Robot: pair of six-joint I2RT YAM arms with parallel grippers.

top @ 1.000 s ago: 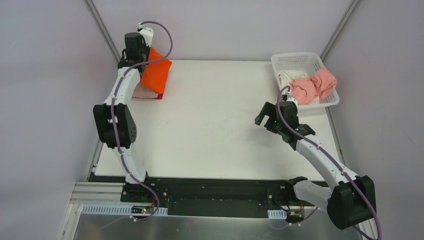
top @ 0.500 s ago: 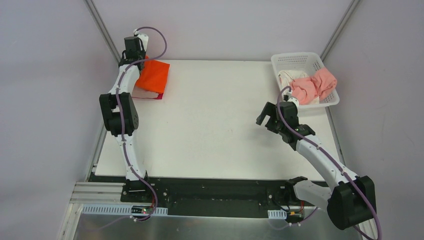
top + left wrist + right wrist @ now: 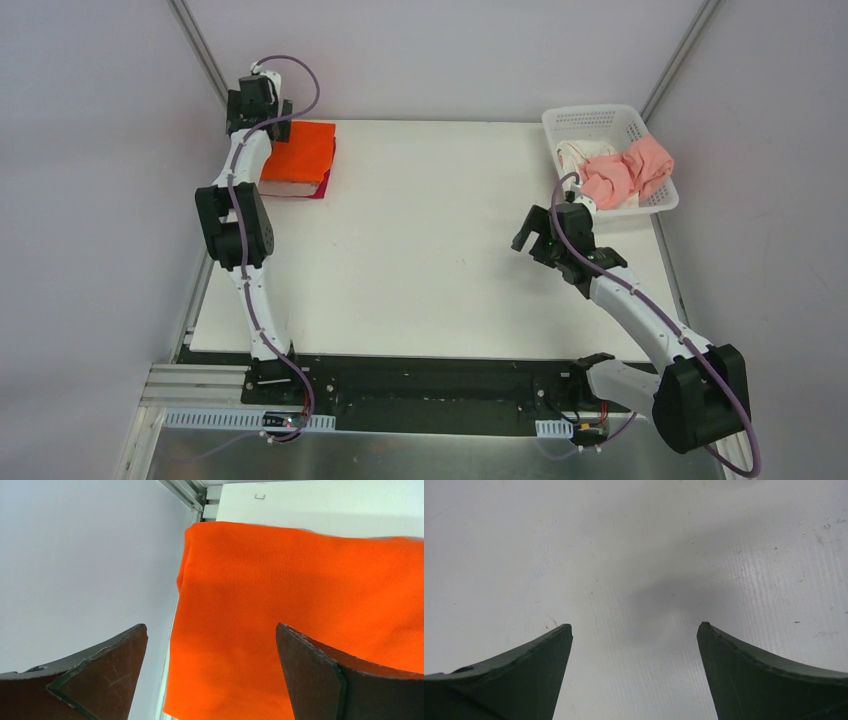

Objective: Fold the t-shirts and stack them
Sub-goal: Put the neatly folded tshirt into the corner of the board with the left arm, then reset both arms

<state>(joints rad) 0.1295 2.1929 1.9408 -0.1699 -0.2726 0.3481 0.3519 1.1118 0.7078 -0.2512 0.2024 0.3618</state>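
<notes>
A bright orange t-shirt lies folded flat on top of a stack at the table's far left corner. A dusty pink layer and a crimson edge show beneath it. My left gripper hangs open just behind the stack's left edge, holding nothing. In the left wrist view the orange t-shirt fills the space beyond the left gripper, whose jaws stand wide apart. My right gripper is open over bare table; the right wrist view shows the right gripper empty.
A white lattice basket stands at the far right corner with a crumpled salmon pink t-shirt and a white one inside. A grey wall and a metal frame post stand close beside the left gripper.
The left gripper has opened and let go of the orange t-shirt, which dropped from a tilted hang to lie flat on the stack. The left arm drew back toward the corner. The right arm barely moved.
</notes>
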